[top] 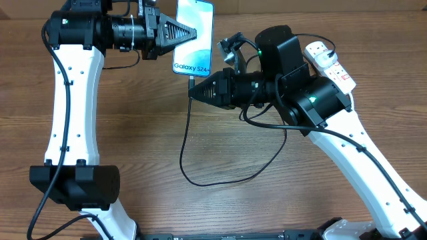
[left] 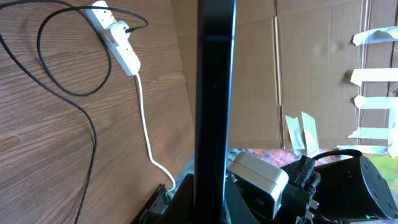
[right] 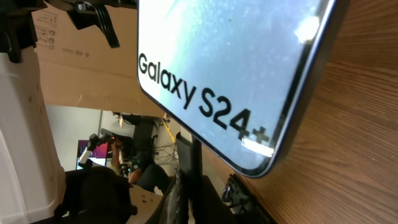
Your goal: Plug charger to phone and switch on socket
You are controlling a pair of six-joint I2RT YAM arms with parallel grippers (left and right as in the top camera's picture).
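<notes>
Two grips matter here: the left fingers [top: 175,33] are clamped on the side edge of the light blue flat smartphone [top: 195,30], which seems raised off the wooden tabletop [top: 133,133]. The right fingers [top: 200,91] look pinched narrow on the tip end of the thin black charger cable [top: 183,153], with the phone's bottom edge just ahead of them. Likely failure: the tip meets the port off-axis and skids, or shoves the phone askew between the left fingers; the white plastic power strip socket [top: 330,61] lies well behind the right fingers.

The phone [top: 197,23] in the left gripper [top: 189,33], the charger [top: 181,155] in the right gripper [top: 191,93] just below its end.
</notes>
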